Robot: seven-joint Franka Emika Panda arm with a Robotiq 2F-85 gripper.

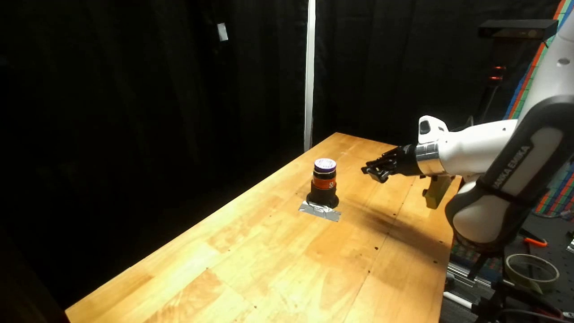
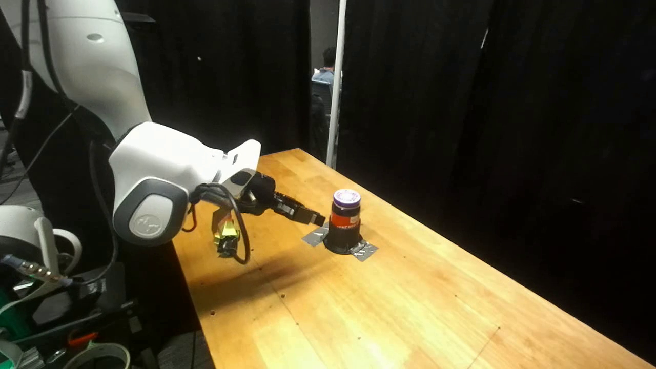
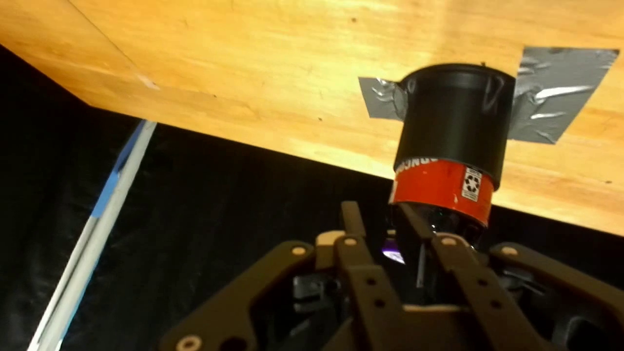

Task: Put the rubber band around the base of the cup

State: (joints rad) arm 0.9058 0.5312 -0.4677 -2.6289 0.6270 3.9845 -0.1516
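The cup (image 1: 324, 183) is a small dark jar with an orange-red label and a purple-rimmed white lid. It stands upright in a black round base (image 1: 323, 196) on the wooden table. The cup also shows in an exterior view (image 2: 345, 220) and, upside down, in the wrist view (image 3: 441, 187). A thin pale line (image 1: 324, 172) runs around the cup under its lid; I cannot tell whether it is the rubber band. My gripper (image 1: 373, 173) is beside the cup, apart from it. In the wrist view the fingertips (image 3: 379, 209) are apart with nothing held between them.
Grey tape (image 2: 365, 251) fixes the base to the wooden table (image 1: 269, 269). Black curtains and a white pole (image 1: 310, 76) stand behind the table. A yellow-green block (image 1: 437, 193) hangs under the wrist. A tape roll (image 1: 532, 271) lies off the table's side.
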